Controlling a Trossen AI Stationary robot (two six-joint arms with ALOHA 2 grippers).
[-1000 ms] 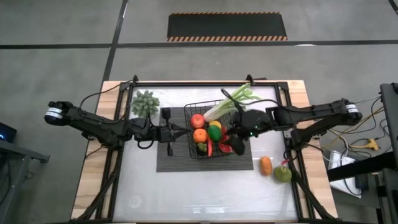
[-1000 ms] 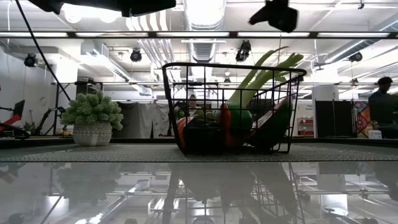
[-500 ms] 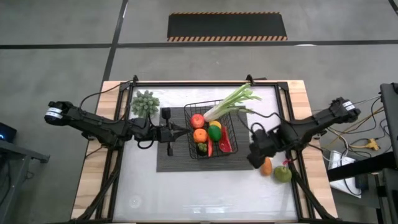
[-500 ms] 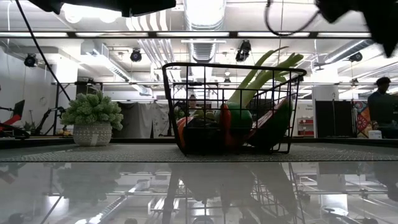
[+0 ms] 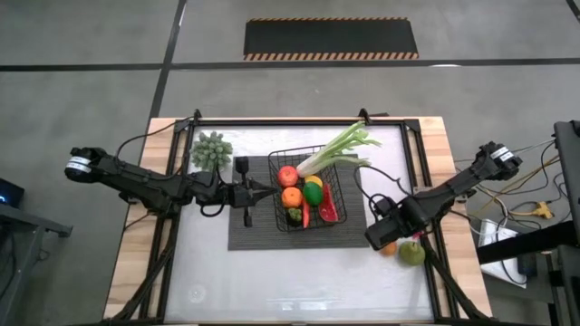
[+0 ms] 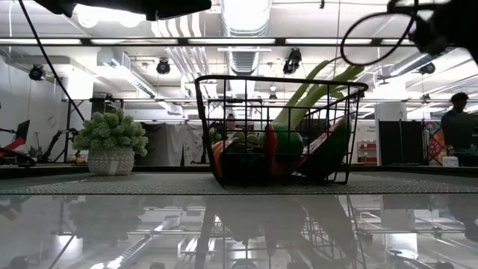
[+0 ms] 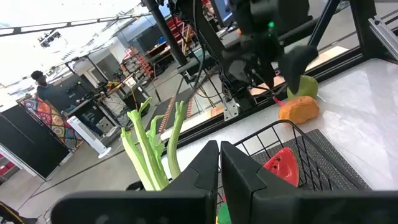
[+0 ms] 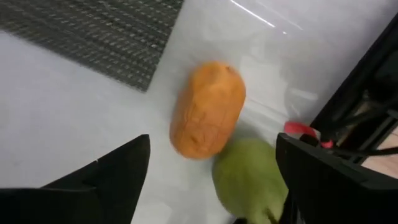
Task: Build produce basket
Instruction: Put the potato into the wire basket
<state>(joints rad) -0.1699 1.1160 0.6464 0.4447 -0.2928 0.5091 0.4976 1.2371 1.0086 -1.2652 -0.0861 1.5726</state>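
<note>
The black wire basket (image 5: 304, 192) stands on a dark ribbed mat (image 5: 258, 231). It holds red, orange, yellow and green produce. A long leek (image 5: 340, 149) leans out over its far right rim. An orange piece (image 8: 208, 118) and a green pear (image 8: 249, 180) lie side by side on the white table right of the mat. My right gripper (image 8: 211, 186) hangs open above them, pointing down, one finger on either side. My left gripper (image 7: 219, 168) is shut and level at the basket's left side (image 5: 270, 190), higher than its rim.
A potted green plant (image 5: 213, 149) stands at the far left of the table. Black frame rails (image 5: 421, 195) run along the table's sides, close to the pear. A person (image 6: 455, 119) stands in the room beyond the table.
My right gripper has left the space over the basket's right end. It has swung toward the table's right and near edges, come down, and tipped to point down over the orange piece and the pear. The basket and its produce have stayed put.
</note>
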